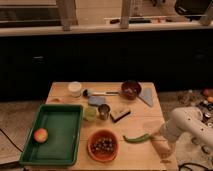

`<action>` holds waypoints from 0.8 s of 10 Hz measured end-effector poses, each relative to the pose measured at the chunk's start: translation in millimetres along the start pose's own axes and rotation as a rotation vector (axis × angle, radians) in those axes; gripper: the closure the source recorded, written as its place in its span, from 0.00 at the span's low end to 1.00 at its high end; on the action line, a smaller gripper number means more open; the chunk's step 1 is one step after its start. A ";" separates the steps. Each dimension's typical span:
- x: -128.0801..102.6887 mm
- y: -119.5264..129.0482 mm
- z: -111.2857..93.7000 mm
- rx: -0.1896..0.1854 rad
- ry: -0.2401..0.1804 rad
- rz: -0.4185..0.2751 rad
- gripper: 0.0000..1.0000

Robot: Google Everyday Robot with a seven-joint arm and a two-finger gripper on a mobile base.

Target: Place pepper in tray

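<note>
The pepper (136, 138), long, slender and green, lies on the wooden table (134, 112) just right of the orange bowl. The dark green tray (59, 131) sits at the table's left front with an orange-red fruit (41, 135) inside at its left. My gripper (158, 146) hangs off the white arm (186, 124) at the table's right front corner, just right of the pepper's right end and very close to it.
An orange bowl (103, 145) of dark round items stands at the front. A light-green cup (90, 114), metal cup (104, 111), dark block (120, 114), blue-grey lid (96, 100), white tub (75, 88), brown bowl (131, 89) and grey wedge (148, 95) fill the middle and back.
</note>
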 end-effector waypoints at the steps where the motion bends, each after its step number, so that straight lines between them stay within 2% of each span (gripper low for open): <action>1: 0.5 0.1 -2.3 -0.001 0.002 -0.001 0.26; 3: -0.3 -1.1 -5.2 0.001 -0.001 -0.001 0.20; 6: -5.8 -5.2 -7.5 0.004 0.004 -0.001 0.20; 8: -24.2 -15.4 -26.9 0.011 0.026 0.025 0.20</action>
